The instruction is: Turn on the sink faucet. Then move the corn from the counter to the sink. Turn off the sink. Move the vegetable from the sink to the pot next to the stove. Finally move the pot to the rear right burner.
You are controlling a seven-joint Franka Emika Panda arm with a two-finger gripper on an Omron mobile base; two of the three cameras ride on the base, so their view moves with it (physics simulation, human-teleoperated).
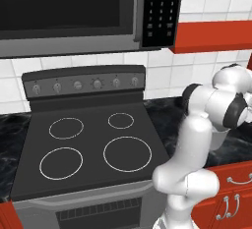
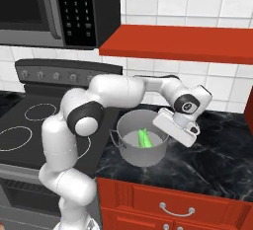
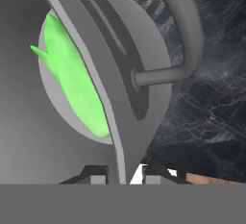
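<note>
The left base view looks forward and down from behind the arm onto the stove (image 1: 88,144) and the microwave (image 1: 88,12) above it. The right base view faces the same stove (image 2: 29,125) from the other side, taking in the counter (image 2: 207,160) and pot (image 2: 141,145). The hand view sits very close over the pot's rim (image 3: 115,122), looking down along it.

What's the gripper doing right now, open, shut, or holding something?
Gripper: open around the pot rim, one finger on each side of the wall, corn lying inside.
</note>
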